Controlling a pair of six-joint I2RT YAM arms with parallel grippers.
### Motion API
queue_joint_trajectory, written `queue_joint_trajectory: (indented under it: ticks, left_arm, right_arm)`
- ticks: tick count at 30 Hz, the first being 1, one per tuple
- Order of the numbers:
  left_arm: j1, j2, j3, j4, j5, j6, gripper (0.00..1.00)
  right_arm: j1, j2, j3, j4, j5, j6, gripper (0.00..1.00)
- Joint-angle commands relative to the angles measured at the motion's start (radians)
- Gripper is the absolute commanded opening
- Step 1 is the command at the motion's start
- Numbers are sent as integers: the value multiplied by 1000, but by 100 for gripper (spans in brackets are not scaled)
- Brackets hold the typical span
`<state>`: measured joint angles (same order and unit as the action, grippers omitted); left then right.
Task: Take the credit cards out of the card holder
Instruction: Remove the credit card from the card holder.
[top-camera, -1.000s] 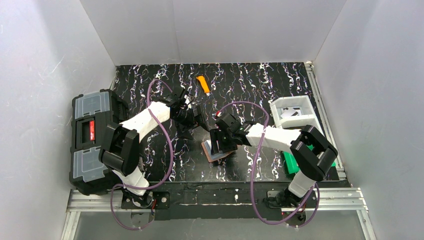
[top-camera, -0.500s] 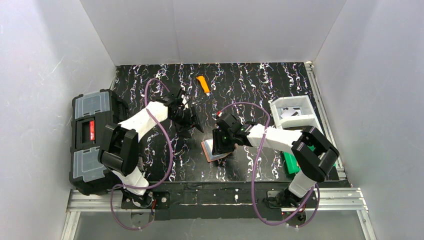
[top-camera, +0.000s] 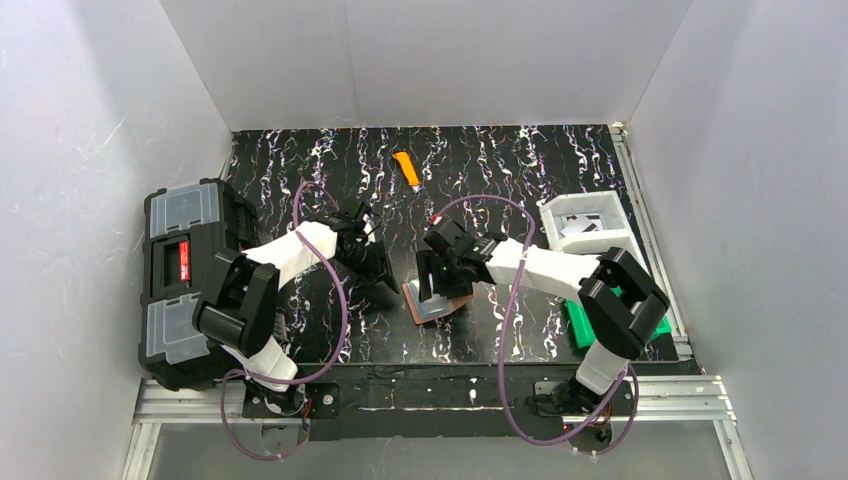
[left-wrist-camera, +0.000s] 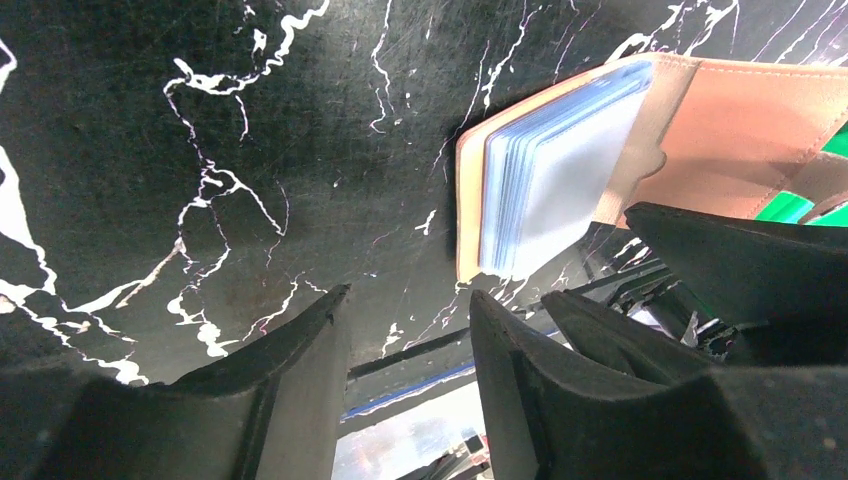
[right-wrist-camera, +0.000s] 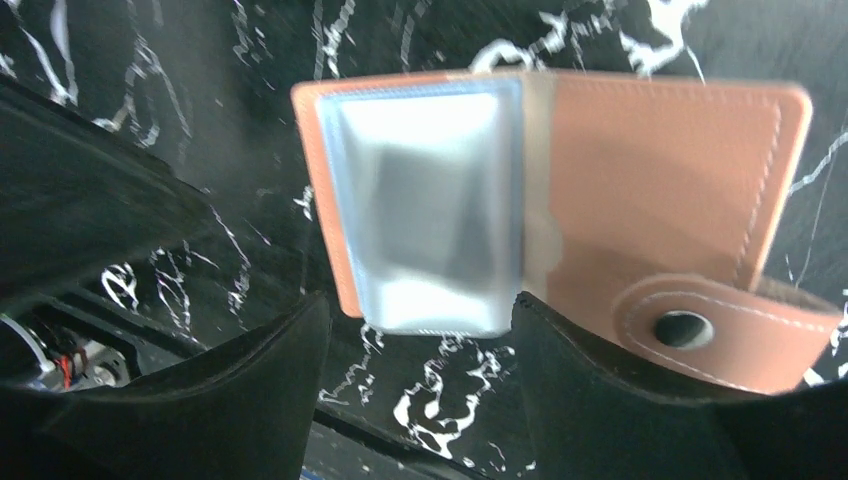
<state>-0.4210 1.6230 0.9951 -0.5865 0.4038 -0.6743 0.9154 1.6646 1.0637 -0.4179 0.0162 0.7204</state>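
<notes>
The card holder (top-camera: 452, 300) lies open on the black marbled table, brown leather with a snap tab (right-wrist-camera: 700, 325). The credit cards (right-wrist-camera: 430, 200) show as a pale blue-grey stack (left-wrist-camera: 550, 170) in its left half. My right gripper (right-wrist-camera: 420, 310) hovers over the holder, open, its fingertips either side of the stack's near edge and holding nothing. In the top view it (top-camera: 436, 283) covers part of the holder. My left gripper (left-wrist-camera: 410, 300) stands just left of the holder, open with a narrow empty gap, low over the table (top-camera: 386, 276).
A black toolbox (top-camera: 185, 280) sits at the left edge. An orange utility knife (top-camera: 405, 168) lies at the back centre. A white tray (top-camera: 590, 225) and a green object (top-camera: 580, 325) stand at the right, behind my right arm.
My left gripper has come nearer and down toward the holder's left side, its jaws narrowing. My right gripper has shifted slightly over the holder.
</notes>
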Motion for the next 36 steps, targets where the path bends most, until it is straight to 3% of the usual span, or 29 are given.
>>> queue_joint_trajectory:
  ticks: [1,12,20,27,31,36]
  left_arm:
    - [-4,-33,-17,27,19,-16,44]
    - [-4,-20,-7,31,36,-8,43]
    - [-4,-20,-13,30,42,3,42]
    - [-8,-19,-1,29,71,18,42]
    - [-30,-14,16,28,84,20,41]
    - [-65,20,37,28,81,16,39]
  right_arm:
    - [16,52,103,-69,77,-31,74]
    - [16,172,126,-90,65,-25,73]
    - [16,139,63,-45,3,13,55]
    - [14,101,33,13,-83,52,56]
    - [9,69,5,39,-113,86,66]
    - [-6,21,-36,62,-117,115,67]
